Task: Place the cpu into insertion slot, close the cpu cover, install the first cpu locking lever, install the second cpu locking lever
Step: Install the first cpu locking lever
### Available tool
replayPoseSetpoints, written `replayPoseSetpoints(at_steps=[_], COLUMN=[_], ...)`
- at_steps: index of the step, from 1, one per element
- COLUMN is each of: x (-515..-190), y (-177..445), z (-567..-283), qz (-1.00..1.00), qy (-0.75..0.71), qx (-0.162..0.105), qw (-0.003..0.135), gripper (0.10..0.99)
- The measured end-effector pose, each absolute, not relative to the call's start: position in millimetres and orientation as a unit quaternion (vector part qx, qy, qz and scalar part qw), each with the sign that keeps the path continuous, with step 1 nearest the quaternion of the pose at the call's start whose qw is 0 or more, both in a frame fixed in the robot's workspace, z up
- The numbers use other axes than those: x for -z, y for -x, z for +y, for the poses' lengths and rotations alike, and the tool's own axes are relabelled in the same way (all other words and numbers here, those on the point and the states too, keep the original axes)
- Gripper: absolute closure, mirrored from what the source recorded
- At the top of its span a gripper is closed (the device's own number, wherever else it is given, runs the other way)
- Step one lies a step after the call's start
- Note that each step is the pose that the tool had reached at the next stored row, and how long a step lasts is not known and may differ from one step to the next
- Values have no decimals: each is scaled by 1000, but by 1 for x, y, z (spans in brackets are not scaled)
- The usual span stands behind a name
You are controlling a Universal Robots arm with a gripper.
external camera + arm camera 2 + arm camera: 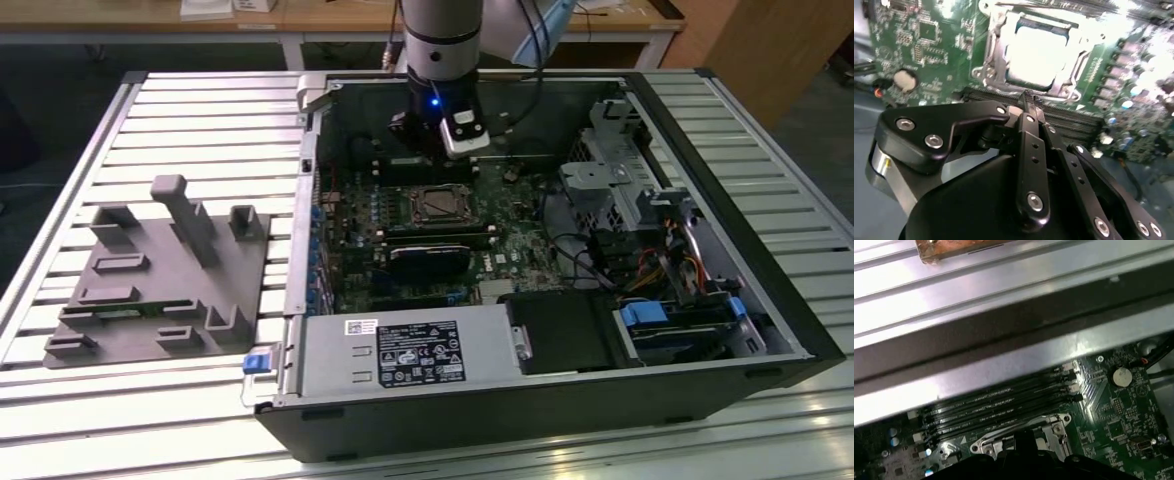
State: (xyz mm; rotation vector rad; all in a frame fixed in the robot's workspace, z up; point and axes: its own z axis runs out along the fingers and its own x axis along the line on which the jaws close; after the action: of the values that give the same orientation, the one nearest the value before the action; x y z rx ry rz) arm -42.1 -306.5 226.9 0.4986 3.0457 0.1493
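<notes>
Second wrist view: cpu point(1041, 55) sits in insertion slot point(999, 60), cpu cover point(1076, 67) down.

In the second wrist view, the shiny square metal top of the cpu point(1041, 52) is washed out by bright light, so its surface cannot be made out. The black metal gripper point(1030, 100) hides the long black memory slots point(1074, 117) in part, and its fingertips are shut together. In the first wrist view, the silvery metal frame of the cpu cover point(1019, 437) is half hidden behind the dark gripper and cut off by the picture's edge. In the exterior view, the small square insertion slot point(437, 205) is too small to show what sits inside.
</notes>
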Motion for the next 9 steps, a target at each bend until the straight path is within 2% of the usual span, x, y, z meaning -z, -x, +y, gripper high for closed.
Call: replayPoseSetpoints(at_steps=[9], x=[-227], y=[42], z=[-326], qz=[986], qy=[-161], qx=[-33], qw=[19], gripper=[980])
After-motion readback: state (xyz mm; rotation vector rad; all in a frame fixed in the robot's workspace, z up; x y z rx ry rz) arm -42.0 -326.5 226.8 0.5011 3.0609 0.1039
